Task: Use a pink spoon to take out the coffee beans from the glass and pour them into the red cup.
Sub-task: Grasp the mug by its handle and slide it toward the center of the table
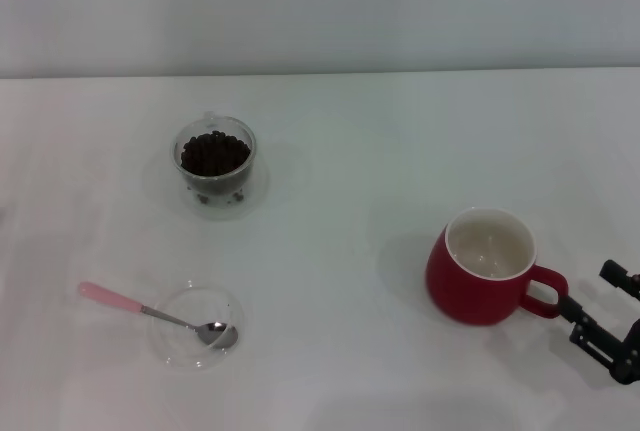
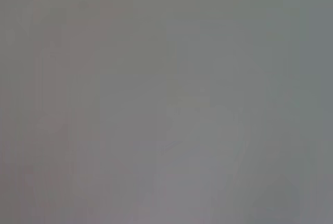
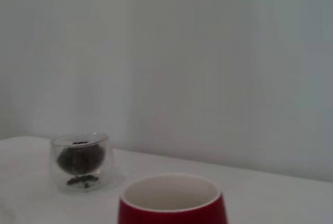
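Note:
The glass [image 1: 215, 159] stands at the back left of the white table, filled with the coffee beans [image 1: 214, 152]. The pink spoon [image 1: 150, 311] lies at the front left, its metal bowl resting in a flat clear dish [image 1: 195, 326] and its pink handle pointing left. The red cup [image 1: 485, 267] stands at the right, inside empty, handle toward the right. My right gripper [image 1: 586, 287] is open, low at the table's right edge, just beside the cup's handle and apart from it. The right wrist view shows the red cup [image 3: 171, 203] close and the glass [image 3: 79, 161] beyond. My left gripper is out of view.
The white table [image 1: 340, 181] meets a pale wall at the back. The left wrist view shows only a plain grey surface.

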`<move>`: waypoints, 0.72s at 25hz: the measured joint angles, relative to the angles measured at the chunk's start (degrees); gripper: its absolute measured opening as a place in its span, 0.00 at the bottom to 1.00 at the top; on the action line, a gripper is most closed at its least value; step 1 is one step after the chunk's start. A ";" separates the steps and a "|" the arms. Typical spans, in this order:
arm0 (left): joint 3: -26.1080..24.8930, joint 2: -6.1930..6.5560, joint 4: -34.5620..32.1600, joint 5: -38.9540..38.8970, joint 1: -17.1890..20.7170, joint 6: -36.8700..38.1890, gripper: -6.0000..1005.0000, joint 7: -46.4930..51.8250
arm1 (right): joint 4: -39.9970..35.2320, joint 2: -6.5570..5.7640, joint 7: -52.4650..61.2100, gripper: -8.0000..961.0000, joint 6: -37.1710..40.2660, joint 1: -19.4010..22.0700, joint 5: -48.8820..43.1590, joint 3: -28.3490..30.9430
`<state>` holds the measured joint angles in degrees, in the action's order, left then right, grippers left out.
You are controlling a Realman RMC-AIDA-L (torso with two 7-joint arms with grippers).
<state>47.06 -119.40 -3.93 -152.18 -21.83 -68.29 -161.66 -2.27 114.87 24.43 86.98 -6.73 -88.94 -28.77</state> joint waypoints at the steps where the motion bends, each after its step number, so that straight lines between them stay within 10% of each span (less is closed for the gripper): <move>1: -0.02 0.00 0.13 0.00 0.02 -0.30 0.88 0.01 | 0.00 0.00 0.09 0.77 -0.06 -0.08 0.00 -0.43; 18: 0.11 -0.16 0.43 -0.01 0.86 -1.61 0.88 0.14 | 2.02 0.35 -2.93 0.77 -5.14 -2.19 0.48 -0.34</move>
<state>47.17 -119.56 -3.50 -152.19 -20.97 -69.90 -161.52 -0.25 115.22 21.51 81.84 -8.92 -88.46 -29.11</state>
